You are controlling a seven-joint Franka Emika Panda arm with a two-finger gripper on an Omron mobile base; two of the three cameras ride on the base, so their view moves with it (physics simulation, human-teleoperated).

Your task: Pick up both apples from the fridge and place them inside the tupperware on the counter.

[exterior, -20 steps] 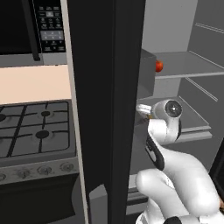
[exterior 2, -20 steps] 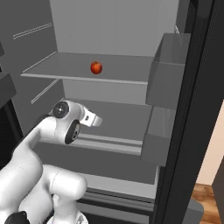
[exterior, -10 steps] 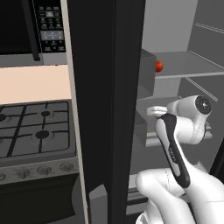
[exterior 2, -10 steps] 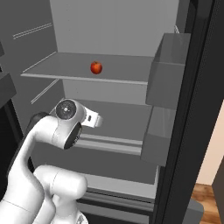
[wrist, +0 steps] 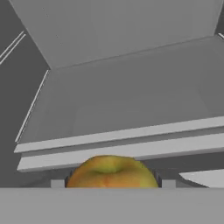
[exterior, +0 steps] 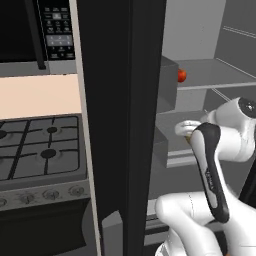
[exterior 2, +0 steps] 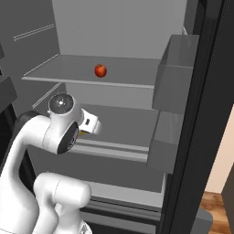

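Withdrawn from the shelf, gripper (wrist: pixel 109 186) clamps the yellow-orange apple (wrist: pixel 111 173) between its jaws

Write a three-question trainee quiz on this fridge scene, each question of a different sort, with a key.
1. True or false: the red apple lies on a fridge shelf.
2. Which fruit sits between the fingers of the pincer? A) yellow-orange apple B) red apple C) neither
3. Fill in: left of the fridge door stands a gas ____.

Key: 1 true; 2 A; 3 stove.
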